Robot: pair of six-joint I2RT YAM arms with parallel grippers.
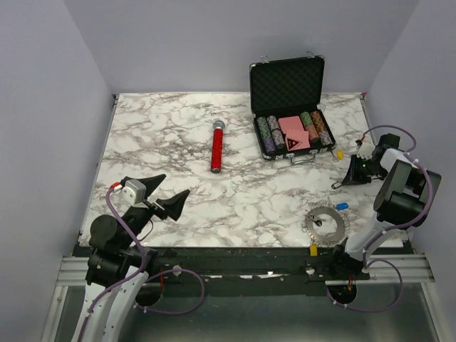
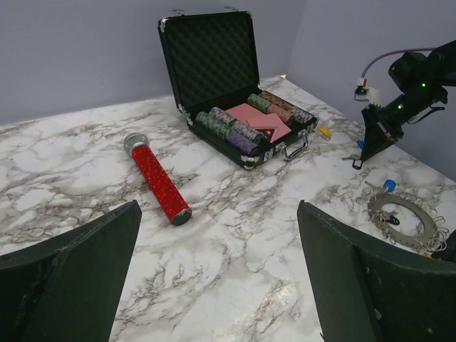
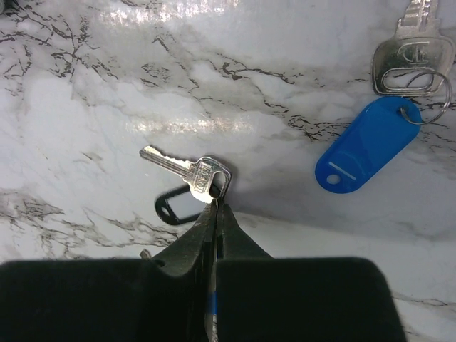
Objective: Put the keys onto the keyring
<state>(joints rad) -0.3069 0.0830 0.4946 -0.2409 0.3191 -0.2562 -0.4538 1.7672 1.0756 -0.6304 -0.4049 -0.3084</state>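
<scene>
Right of the poker chip case point(image 1: 288, 85), the right gripper point(image 3: 216, 205) has its jaws pressed together, tips touching a silver key point(image 3: 187, 169), with a blue-tagged key point(image 3: 367, 146) nearby. The keyring point(image 1: 325, 225) lies on the near side of the case. The left gripper point(image 1: 177, 183), far left of the case, is spread wide.

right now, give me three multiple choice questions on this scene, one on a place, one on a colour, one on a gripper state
1. Where does the microphone lie?
A) inside the case
B) on the table, left of the poker chip case
C) on the keyring

2. What colour is the tag on the key at the upper right of the right wrist view?
A) blue
B) green
C) white

3. How does the left gripper stand?
A) shut on a key
B) shut on the microphone
C) open, holding nothing

Answers:
1. B, it rests on bare marble beside the case.
2. A, the plastic is plainly blue.
3. C, its fingers stand wide apart with nothing between them.
</scene>
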